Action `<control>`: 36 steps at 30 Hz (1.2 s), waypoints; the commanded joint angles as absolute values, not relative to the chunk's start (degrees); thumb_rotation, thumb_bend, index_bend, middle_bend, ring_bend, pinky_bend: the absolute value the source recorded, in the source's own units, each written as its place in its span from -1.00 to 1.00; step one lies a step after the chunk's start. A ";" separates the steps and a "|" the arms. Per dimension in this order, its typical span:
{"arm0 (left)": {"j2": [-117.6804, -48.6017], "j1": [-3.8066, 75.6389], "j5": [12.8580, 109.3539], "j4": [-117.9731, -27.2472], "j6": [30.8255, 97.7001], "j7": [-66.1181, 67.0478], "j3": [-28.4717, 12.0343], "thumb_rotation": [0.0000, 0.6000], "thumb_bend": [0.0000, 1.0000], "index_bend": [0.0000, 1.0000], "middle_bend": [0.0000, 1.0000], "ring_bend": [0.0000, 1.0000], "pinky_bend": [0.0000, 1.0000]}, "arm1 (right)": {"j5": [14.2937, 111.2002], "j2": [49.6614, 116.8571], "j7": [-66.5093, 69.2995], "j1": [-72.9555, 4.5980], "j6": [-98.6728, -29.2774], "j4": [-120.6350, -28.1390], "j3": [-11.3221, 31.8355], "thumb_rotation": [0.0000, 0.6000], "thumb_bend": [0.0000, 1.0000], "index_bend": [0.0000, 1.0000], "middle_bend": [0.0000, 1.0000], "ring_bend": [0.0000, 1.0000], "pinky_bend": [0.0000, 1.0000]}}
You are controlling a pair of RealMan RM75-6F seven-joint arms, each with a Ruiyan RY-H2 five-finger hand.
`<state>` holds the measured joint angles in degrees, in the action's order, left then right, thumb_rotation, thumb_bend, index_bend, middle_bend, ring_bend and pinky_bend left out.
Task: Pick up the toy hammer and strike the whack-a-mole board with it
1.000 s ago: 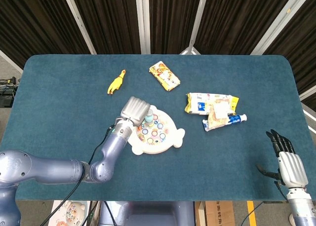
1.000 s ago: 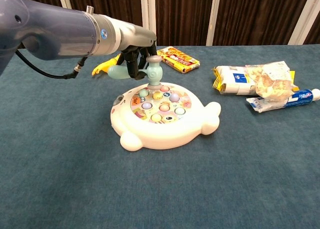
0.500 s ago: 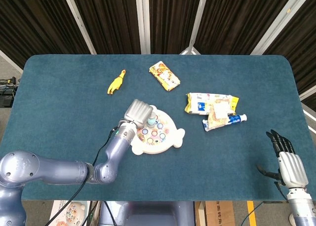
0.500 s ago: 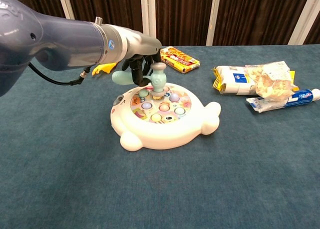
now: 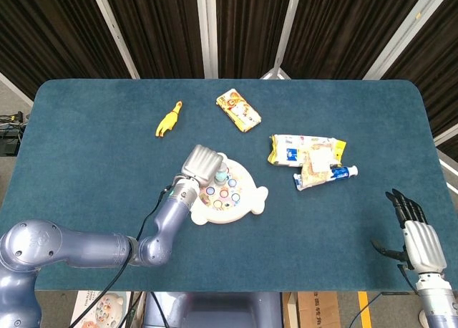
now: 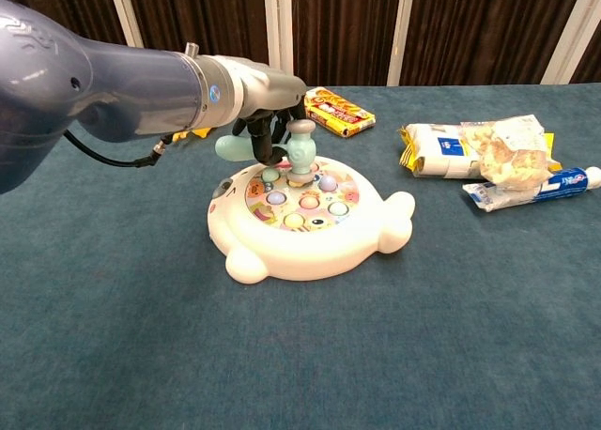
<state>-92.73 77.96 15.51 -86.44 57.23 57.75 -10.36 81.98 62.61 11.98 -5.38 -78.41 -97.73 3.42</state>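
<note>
The white whack-a-mole board (image 5: pixel 247 203) (image 6: pixel 362 242) lies mid-table with several coloured pegs on top. My left hand (image 5: pixel 200 163) (image 6: pixel 263 115) grips the pale teal toy hammer (image 6: pixel 286 148) by its handle. The hammer head (image 5: pixel 221 176) sits down on a peg at the board's far side. My right hand (image 5: pixel 417 236) hovers off the table's near right edge, fingers spread and holding nothing. The chest view does not show it.
A yellow rubber chicken (image 5: pixel 169 119) lies far left of the board. An orange snack pack (image 5: pixel 238 110) (image 6: pixel 338 111) lies behind it. White and yellow bags (image 6: pixel 493 158) with a toothpaste tube (image 5: pixel 315 160) lie to the right.
My left hand has brought the hammer down and slightly right, from above the board's far edge onto a peg. The right hand has stayed put.
</note>
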 commanded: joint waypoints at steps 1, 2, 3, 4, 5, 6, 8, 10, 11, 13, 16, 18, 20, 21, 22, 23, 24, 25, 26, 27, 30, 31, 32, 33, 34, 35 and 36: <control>-92.05 77.95 15.73 -87.22 57.67 57.63 -10.66 1.00 0.48 0.31 0.15 -0.12 0.11 | 81.93 62.51 12.04 -5.37 -78.34 -97.83 3.39 1.00 -0.54 -1.00 -1.00 -1.00 -1.00; -91.71 77.91 15.80 -87.61 57.88 57.58 -10.78 1.00 0.48 0.31 0.15 -0.12 0.11 | 81.94 62.47 12.01 -5.36 -78.34 -97.81 3.38 1.00 -0.54 -1.00 -1.00 -1.00 -1.00; -91.34 77.85 15.88 -88.04 58.13 57.48 -10.92 1.00 0.48 0.31 0.15 -0.12 0.11 | 81.95 62.45 12.00 -5.36 -78.35 -97.80 3.38 1.00 -0.54 -1.00 -1.00 -1.00 -1.00; -90.89 77.73 15.98 -88.54 58.47 57.25 -11.15 1.00 0.48 0.31 0.15 -0.12 0.11 | 81.96 62.44 11.99 -5.35 -78.37 -97.78 3.38 1.00 -0.54 -1.00 -1.00 -1.00 -1.00; -90.41 77.57 16.08 -89.08 58.80 57.00 -11.36 1.00 0.48 0.31 0.15 -0.12 0.11 | 81.97 62.43 11.97 -5.33 -78.41 -97.78 3.38 1.00 -0.54 -1.00 -1.00 -1.00 -1.00; -89.88 77.39 16.17 -89.66 59.13 56.76 -11.52 1.00 0.48 0.31 0.15 -0.12 0.11 | 81.99 62.42 11.98 -5.31 -78.44 -97.77 3.37 1.00 -0.54 -1.00 -1.00 -1.00 -1.00; -88.28 76.76 16.50 -91.39 60.02 56.18 -11.73 1.00 0.48 0.31 0.15 -0.12 0.11 | 82.11 62.41 12.00 -5.28 -78.51 -97.79 3.34 1.00 -0.54 -1.00 -1.00 -1.00 -1.00; -86.67 75.93 17.01 -93.19 60.95 55.57 -11.66 1.00 0.48 0.31 0.15 -0.12 0.11 | 82.25 62.42 11.91 -5.27 -78.59 -97.72 3.30 1.00 -0.54 -1.00 -1.00 -1.00 -1.00; -85.75 75.44 17.35 -94.28 61.38 55.29 -11.47 1.00 0.48 0.31 0.15 -0.12 0.11 | 82.31 62.44 11.88 -5.27 -78.62 -97.68 3.30 1.00 -0.54 -1.00 -1.00 -1.00 -1.00; -83.13 73.93 18.45 -97.25 62.48 54.54 -10.63 1.00 0.48 0.31 0.14 -0.12 0.11 | 82.41 62.48 11.84 -5.27 -78.68 -97.59 3.28 1.00 -0.54 -1.00 -1.00 -1.00 -1.00; -80.04 71.84 19.96 -100.57 63.63 53.24 -9.46 1.00 0.48 0.31 0.14 -0.12 0.11 | 82.44 62.56 11.68 -5.29 -78.64 -97.46 3.25 1.00 -0.54 -1.00 -1.00 -1.00 -1.00; -77.42 69.80 21.65 -103.21 64.52 51.66 -8.37 1.00 0.48 0.31 0.14 -0.12 0.11 | 82.36 62.63 11.54 -5.30 -78.59 -97.43 3.25 1.00 -0.53 -1.00 -1.00 -1.00 -1.00; -75.59 68.17 23.36 -104.99 64.95 50.19 -7.49 1.00 0.48 0.30 0.14 -0.12 0.11 | 82.35 62.68 11.37 -5.30 -78.59 -97.38 3.24 1.00 -0.53 -1.00 -1.00 -1.00 -1.00; -74.70 67.29 24.23 -105.75 65.16 49.44 -6.95 1.00 0.48 0.30 0.14 -0.12 0.11 | 82.37 62.71 11.27 -5.31 -78.57 -97.38 3.21 1.00 -0.53 -1.00 -1.00 -1.00 -1.00; -73.46 65.94 25.60 -106.74 65.41 48.34 -6.02 1.00 0.48 0.30 0.14 -0.12 0.11 | 82.41 62.75 11.12 -5.32 -78.55 -97.42 3.17 1.00 -0.54 -1.00 -1.00 -1.00 -1.00; -72.72 65.05 26.58 -107.27 65.53 47.62 -5.37 1.00 0.48 0.30 0.14 -0.12 0.11 | 82.42 62.77 10.97 -5.32 -78.55 -97.41 3.15 1.00 -0.54 -1.00 -1.00 -1.00 -1.00; -72.05 64.15 27.61 -107.71 65.64 46.85 -4.71 1.00 0.48 0.30 0.14 -0.12 0.11 | 82.45 62.80 10.82 -5.32 -78.55 -97.41 3.13 1.00 -0.53 -1.00 -1.00 -1.00 -1.00; -71.47 63.23 28.69 -108.03 65.76 46.04 -4.04 1.00 0.48 0.30 0.14 -0.12 0.11 | 82.48 62.83 10.67 -5.31 -78.57 -97.41 3.10 1.00 -0.53 -1.00 -1.00 -1.00 -1.00; -70.99 62.29 29.79 -108.24 65.88 45.20 -3.38 1.00 0.48 0.30 0.14 -0.12 0.11 | 82.52 62.85 10.54 -5.31 -78.59 -97.41 3.08 1.00 -0.53 -1.00 -1.00 -1.00 -1.00; -70.44 60.90 31.51 -108.37 66.00 43.83 -2.43 1.00 0.48 0.30 0.14 -0.12 0.11 | 82.54 62.89 10.33 -5.31 -78.62 -97.34 3.06 1.00 -0.53 -1.00 -1.00 -1.00 -1.00; -69.79 58.06 34.87 -107.97 66.08 41.03 -0.44 1.00 0.48 0.30 0.14 -0.12 0.11 | 82.74 62.97 10.01 -5.25 -78.82 -97.31 2.99 1.00 -0.54 -1.00 -1.00 -1.00 -1.00; -69.72 57.05 36.11 -107.56 66.15 40.12 0.33 1.00 0.48 0.30 0.14 -0.12 0.11 | 82.88 63.00 9.85 -5.24 -78.89 -97.30 2.95 1.00 -0.54 -1.00 -1.00 -1.00 -1.00; -69.74 55.70 38.26 -106.81 66.30 38.86 1.35 1.00 0.48 0.30 0.14 -0.12 0.11 | 83.09 63.02 9.63 -5.20 -79.03 -97.32 2.88 1.00 -0.54 -1.00 -1.00 -1.00 -1.00; -69.83 54.87 39.72 -106.21 66.39 38.12 2.00 1.00 0.48 0.30 0.14 -0.12 0.11 | 83.22 63.05 9.50 -5.18 -79.14 -97.32 2.84 1.00 -0.54 -1.00 -1.00 -1.00 -1.00; -69.97 54.03 41.24 -105.55 66.52 37.35 2.64 1.00 0.48 0.30 0.14 -0.12 0.11 | 83.33 63.07 9.39 -5.15 -79.23 -97.32 2.80 1.00 -0.54 -1.00 -1.00 -1.00 -1.00; -70.19 53.17 42.78 -104.83 66.70 36.49 3.22 1.00 0.48 0.30 0.14 -0.12 0.11 | 83.47 63.09 9.27 -5.13 -79.33 -97.33 2.77 1.00 -0.54 -1.00 -1.00 -1.00 -1.00; -70.48 52.29 44.41 -104.02 66.94 35.58 3.79 1.00 0.48 0.30 0.14 -0.12 0.11 | 83.56 63.11 9.18 -5.11 -79.40 -97.33 2.74 1.00 -0.54 -1.00 -1.00 -1.00 -1.00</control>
